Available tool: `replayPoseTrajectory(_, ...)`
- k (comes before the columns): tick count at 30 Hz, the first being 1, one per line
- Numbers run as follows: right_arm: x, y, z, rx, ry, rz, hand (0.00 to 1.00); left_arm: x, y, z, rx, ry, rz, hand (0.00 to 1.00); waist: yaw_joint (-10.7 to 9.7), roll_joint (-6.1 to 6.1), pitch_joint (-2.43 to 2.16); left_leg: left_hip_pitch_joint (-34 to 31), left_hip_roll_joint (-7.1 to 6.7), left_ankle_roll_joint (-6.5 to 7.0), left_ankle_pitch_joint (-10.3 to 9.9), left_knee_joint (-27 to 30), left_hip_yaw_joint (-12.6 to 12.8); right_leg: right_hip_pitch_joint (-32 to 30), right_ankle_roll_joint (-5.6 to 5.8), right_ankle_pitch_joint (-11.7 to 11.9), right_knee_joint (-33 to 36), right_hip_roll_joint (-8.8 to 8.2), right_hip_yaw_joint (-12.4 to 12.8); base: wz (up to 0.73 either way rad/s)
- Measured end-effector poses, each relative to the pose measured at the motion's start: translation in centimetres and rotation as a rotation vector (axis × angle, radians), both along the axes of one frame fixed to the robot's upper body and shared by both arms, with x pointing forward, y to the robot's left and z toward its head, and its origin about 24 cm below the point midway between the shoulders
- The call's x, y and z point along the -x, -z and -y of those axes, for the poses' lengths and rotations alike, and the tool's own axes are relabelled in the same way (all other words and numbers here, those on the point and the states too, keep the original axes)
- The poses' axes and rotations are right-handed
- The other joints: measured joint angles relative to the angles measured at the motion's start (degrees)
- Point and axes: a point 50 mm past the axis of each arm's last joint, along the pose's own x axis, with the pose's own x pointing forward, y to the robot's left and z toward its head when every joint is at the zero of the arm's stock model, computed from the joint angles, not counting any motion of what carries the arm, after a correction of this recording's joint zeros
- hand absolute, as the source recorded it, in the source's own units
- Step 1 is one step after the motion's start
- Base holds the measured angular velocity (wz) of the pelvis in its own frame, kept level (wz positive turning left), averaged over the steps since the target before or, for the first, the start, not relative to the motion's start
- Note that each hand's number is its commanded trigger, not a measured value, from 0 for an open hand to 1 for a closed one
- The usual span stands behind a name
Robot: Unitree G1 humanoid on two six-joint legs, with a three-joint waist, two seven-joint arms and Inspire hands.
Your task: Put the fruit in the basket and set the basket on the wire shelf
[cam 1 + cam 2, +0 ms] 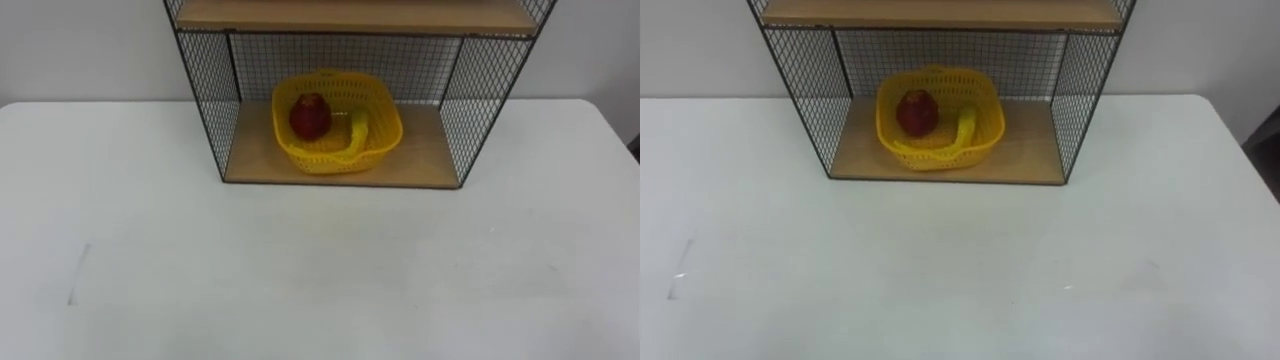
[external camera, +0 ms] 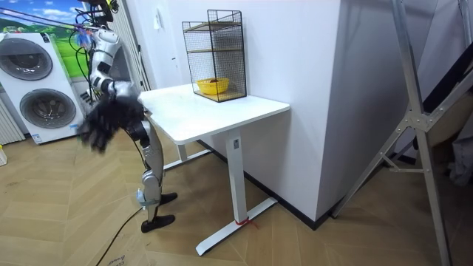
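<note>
Where the white tabletop (image 1: 300,270) meets the wall at the top of the eye views, the wire shelf (image 1: 205,90) stands upright, with black mesh sides and back. The yellow basket (image 1: 385,130) sits on the shelf's bottom wooden board (image 1: 425,150), near that board's middle and fully inside the mesh walls. A red apple (image 1: 310,117) lies in the left half of the basket. A banana (image 1: 357,135) lies just right of it, curving down along the basket's inner wall toward the front rim. A second wooden board (image 1: 350,15) spans the shelf above, partway up the frame. A faint grey mark (image 1: 78,275) shows on the tabletop at lower left.

At the left of the room view, the robot stands on the wooden floor (image 2: 74,222), beside the tabletop's left end and well apart from the shelf in the upper middle. Its hands (image 2: 100,129) run together in a dark smear at its front; the nearer one is open, but I cannot tell whether the other is spread or closed. Two washing machines (image 2: 37,81) stand behind it at upper left. A grey metal frame (image 2: 414,111) leans at the right.
</note>
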Motion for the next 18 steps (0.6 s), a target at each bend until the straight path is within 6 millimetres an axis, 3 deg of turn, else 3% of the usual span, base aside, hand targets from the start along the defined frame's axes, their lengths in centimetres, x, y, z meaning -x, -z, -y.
replayPoseTrajectory(1, 1.5, 2.7, -1.1, -0.131, 0.077, 0.066, 0.00, 0.5, 1.3, 0.4, 0.069, -0.049, 0.050, 0.00, 0.2, 0.01, -0.09, -0.3, 0.05, -0.02, -0.1, 0.3, 0.0, -0.1, -0.04, 0.0, 0.0, 0.03, -0.1, 0.04)
replayPoseTrajectory(2, 2.2, 3.9, -1.7, -0.189, 0.118, 0.091, 0.00, 0.8, 1.8, 0.7, 0.098, -0.072, 0.068, 0.00, 0.2, 0.03, -0.10, -0.3, 0.05, 0.00, -0.2, 0.3, -0.1, -0.1, -0.01, -0.1, 0.0, 0.02, -0.1, 0.00)
replayPoseTrajectory(4, 4.7, 8.1, -4.9, -0.376, 0.232, 0.100, 0.00, 2.5, 4.1, 2.0, 0.208, -0.141, 0.077, 0.00, 0.5, 0.10, -0.17, -0.3, 0.03, 0.00, -0.3, 0.4, 0.0, -0.1, 0.09, -0.3, 0.2, 0.00, 0.1, 0.00)
replayPoseTrajectory(7, 6.9, 11.8, -9.4, -0.555, 0.287, 0.050, 0.00, 4.9, 6.6, 4.3, 0.327, -0.213, 0.075, 0.00, 0.4, 0.05, -0.24, -0.2, 0.11, -0.11, -0.4, 0.3, 0.2, -0.3, 0.08, -0.3, 0.3, 0.03, 0.4, -0.07)
replayPoseTrajectory(11, 8.1, 14.3, -13.0, -0.714, 0.254, -0.023, 0.00, 7.2, 9.4, 8.1, 0.468, -0.212, 0.061, 0.00, 0.1, 0.20, -0.32, -0.1, 0.14, -0.13, -0.5, 0.2, 0.7, -0.3, 0.19, -0.3, 0.4, 0.02, 1.2, -0.07)
replayPoseTrajectory(14, 8.9, 15.6, -15.3, -0.839, 0.133, -0.102, 0.00, 8.8, 11.2, 11.6, 0.617, -0.107, 0.023, 0.00, 0.2, 0.34, -0.33, 1.5, 0.12, -0.48, -0.7, 0.2, 0.9, 1.8, 0.35, 0.0, -0.3, -0.03, 1.2, -0.01)
replayPoseTrajectory(16, 8.4, 16.5, -16.5, -0.951, -0.057, -0.169, 0.00, 9.0, 12.3, 13.6, 0.780, 0.115, -0.056, 0.00, -0.3, 0.46, -0.37, 2.2, 0.09, -1.01, -1.0, 0.5, 0.4, 2.8, 0.36, 0.2, -0.9, -0.05, 0.6, 0.11)
replayPoseTrajectory(18, 7.3, 17.2, -16.9, -1.029, -0.274, -0.249, 0.00, 8.6, 12.8, 14.1, 0.889, 0.358, -0.146, 0.00, -0.5, 0.52, -0.35, 2.5, 0.13, -1.06, -1.0, 0.8, 0.0, 3.4, 0.25, 0.2, -1.1, -0.01, 0.1, 0.12)
